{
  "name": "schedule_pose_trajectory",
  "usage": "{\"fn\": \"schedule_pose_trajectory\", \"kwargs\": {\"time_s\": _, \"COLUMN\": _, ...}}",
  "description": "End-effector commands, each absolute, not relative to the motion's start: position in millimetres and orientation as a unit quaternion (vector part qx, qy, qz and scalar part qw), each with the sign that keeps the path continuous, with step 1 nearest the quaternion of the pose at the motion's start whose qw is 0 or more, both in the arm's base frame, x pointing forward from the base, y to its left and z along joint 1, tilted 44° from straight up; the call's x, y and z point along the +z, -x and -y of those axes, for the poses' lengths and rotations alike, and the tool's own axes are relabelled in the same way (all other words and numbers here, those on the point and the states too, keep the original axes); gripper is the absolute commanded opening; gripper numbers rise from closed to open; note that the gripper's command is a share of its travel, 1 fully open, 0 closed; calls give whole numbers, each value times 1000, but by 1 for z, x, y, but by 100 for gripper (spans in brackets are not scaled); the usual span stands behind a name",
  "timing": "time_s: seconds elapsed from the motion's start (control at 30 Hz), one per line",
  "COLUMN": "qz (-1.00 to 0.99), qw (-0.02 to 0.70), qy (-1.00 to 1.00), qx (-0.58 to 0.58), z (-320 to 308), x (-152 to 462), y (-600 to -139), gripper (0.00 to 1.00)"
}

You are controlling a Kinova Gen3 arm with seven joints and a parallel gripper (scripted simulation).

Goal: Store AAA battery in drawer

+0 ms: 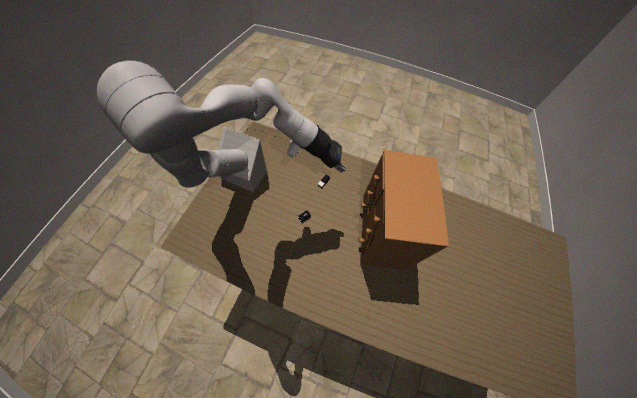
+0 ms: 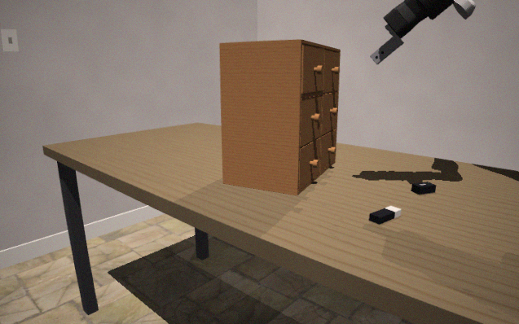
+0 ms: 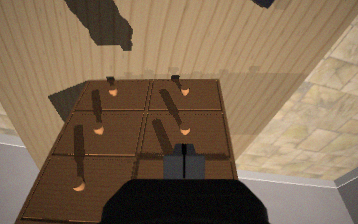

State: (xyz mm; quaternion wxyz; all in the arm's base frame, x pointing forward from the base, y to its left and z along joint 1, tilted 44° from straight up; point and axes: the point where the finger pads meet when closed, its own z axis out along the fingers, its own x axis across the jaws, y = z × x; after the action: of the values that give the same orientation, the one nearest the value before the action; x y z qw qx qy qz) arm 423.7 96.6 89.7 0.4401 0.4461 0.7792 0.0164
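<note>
Battery (image 2: 384, 214) visible from exterior view, outside wrist view

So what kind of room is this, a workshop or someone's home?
Probably a bare test room rather than a home: plain grey walls, a stone-tiled floor, and one wooden table bearing only a small chest, two little items and the arm.
</note>
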Motion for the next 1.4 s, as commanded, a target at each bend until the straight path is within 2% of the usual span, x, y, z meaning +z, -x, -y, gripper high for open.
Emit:
{"fn": "schedule_pose_trajectory", "kwargs": {"time_s": 0.0, "qz": -779, "qw": 440, "qy": -447, "qx": 17, "z": -98, "x": 91, "y": -424, "gripper": 0}}
{"fn": "schedule_pose_trajectory", "kwargs": {"time_s": 1.37, "qz": -778, "qw": 407, "qy": -477, "qx": -36, "z": -109, "x": 105, "y": -414, "gripper": 0}}
